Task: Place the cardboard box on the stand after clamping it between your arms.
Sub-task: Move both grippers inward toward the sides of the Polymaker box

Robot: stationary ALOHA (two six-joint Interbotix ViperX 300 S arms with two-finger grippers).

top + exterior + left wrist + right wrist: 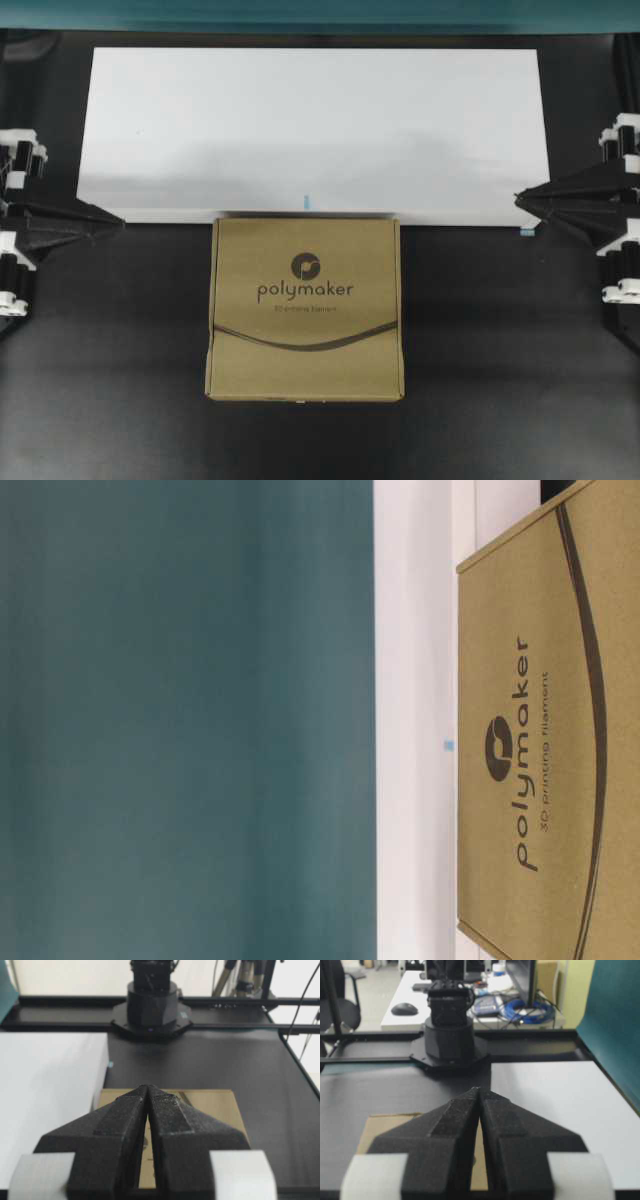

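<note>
The brown cardboard box (305,308) with the "polymaker" logo lies flat on the black table, its far edge against the front edge of the white stand (312,130). It also shows in the table-level view (550,740). My left gripper (118,222) is shut and empty at the far left, well clear of the box. My right gripper (518,200) is shut and empty at the far right, over the stand's front corner. In the left wrist view the shut tips (148,1088) point across the box (210,1105). In the right wrist view the shut tips (478,1091) point toward the box (385,1127).
The black table surface (500,350) lies on both sides of the box. A teal backdrop (180,720) stands behind the stand. The opposite arm's base (151,1007) shows at the far side in the left wrist view, and likewise in the right wrist view (449,1035).
</note>
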